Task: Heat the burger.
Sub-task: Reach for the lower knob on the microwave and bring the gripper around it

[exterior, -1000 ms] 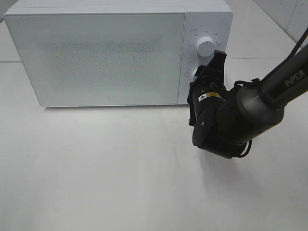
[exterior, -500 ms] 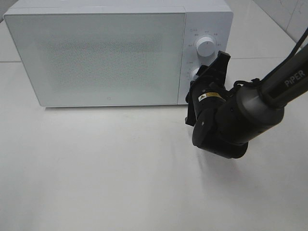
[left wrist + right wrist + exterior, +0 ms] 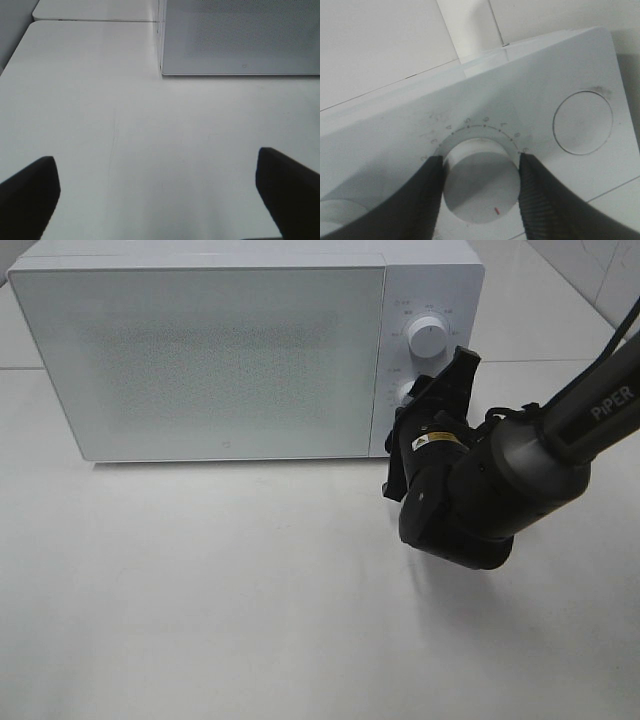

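Note:
The burger is hidden; the white microwave (image 3: 200, 360) has its door closed. My right gripper (image 3: 432, 388) reaches up to the control panel at the microwave's right side. In the right wrist view its two dark fingers (image 3: 427, 200) press on either side of the lower knob (image 3: 480, 185), so the right gripper (image 3: 481, 160) is shut on that knob. A small red mark shows on the knob's face. My left gripper (image 3: 159, 192) hovers open above the bare table, with nothing between its fingers, facing the microwave's (image 3: 240, 35) front left corner.
The upper knob (image 3: 428, 338) sits just above my right gripper. A round button (image 3: 582, 122) lies beside the lower knob on the panel. The white table (image 3: 200, 590) spreads in front of the microwave. The left arm does not show in the exterior view.
My right gripper has twisted a little on the lower knob, its upper finger shifting slightly right and down. Over the last half second it holds still.

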You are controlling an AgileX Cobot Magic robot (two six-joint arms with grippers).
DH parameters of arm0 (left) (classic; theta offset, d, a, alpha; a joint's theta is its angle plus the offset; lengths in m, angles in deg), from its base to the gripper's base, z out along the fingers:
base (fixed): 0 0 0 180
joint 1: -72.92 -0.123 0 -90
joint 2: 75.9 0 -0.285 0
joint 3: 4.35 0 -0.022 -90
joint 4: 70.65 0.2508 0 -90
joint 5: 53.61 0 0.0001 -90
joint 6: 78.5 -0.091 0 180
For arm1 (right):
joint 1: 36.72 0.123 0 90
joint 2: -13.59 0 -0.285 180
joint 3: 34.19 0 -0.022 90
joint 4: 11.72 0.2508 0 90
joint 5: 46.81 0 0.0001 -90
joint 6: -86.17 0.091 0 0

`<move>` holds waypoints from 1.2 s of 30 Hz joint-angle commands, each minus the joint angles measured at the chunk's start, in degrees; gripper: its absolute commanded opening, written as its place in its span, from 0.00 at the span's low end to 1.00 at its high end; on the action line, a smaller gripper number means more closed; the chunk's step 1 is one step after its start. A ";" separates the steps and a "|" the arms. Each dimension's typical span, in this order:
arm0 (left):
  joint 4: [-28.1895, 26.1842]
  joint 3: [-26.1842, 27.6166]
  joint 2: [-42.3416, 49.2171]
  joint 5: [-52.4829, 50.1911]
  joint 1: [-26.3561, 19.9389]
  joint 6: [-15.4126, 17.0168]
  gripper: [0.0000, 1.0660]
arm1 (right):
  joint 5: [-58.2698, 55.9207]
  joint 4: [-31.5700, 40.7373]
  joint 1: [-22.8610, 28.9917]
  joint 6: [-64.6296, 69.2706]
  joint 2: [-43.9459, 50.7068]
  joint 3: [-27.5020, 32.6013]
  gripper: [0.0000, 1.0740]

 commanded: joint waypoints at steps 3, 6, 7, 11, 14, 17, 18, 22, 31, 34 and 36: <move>-0.23 0.06 0.97 0.11 -0.11 0.29 0.94 | 6.70 -6.42 -0.06 -0.23 0.74 -1.78 0.11; -0.23 0.06 0.97 0.11 -0.11 0.29 0.94 | 7.85 -5.50 -0.06 -2.58 0.74 -1.78 0.16; -0.23 0.06 0.97 0.11 -0.11 0.29 0.94 | 7.85 -5.50 -0.06 -2.58 0.74 -1.78 0.16; -0.23 0.06 0.97 0.11 -0.11 0.29 0.94 | 8.82 -3.95 -0.06 -3.67 0.74 -1.32 0.21; -0.23 0.06 0.97 0.11 -0.11 0.29 0.94 | 9.11 -1.95 -0.06 -4.47 0.74 -0.34 0.27; -0.23 0.06 0.97 0.11 -0.11 0.29 0.94 | 9.11 -0.57 -0.06 -4.76 0.74 -0.29 0.35; -0.23 0.06 0.97 0.11 -0.11 0.29 0.94 | 9.11 -0.34 -0.06 -4.76 0.74 -0.29 0.39; -0.23 0.06 0.97 0.11 -0.11 0.29 0.94 | 9.74 0.34 -0.06 -5.44 0.74 -0.23 0.46; -0.23 0.06 0.97 0.11 -0.11 0.29 0.94 | 9.40 -2.18 0.11 -8.82 1.60 4.70 0.63; -0.23 0.06 0.97 0.11 -0.11 0.29 0.94 | 8.65 -3.67 0.11 -11.52 3.38 6.82 0.64; -0.23 0.06 0.97 0.11 -0.11 0.29 0.94 | 8.65 -4.53 0.11 -13.58 4.64 8.14 0.64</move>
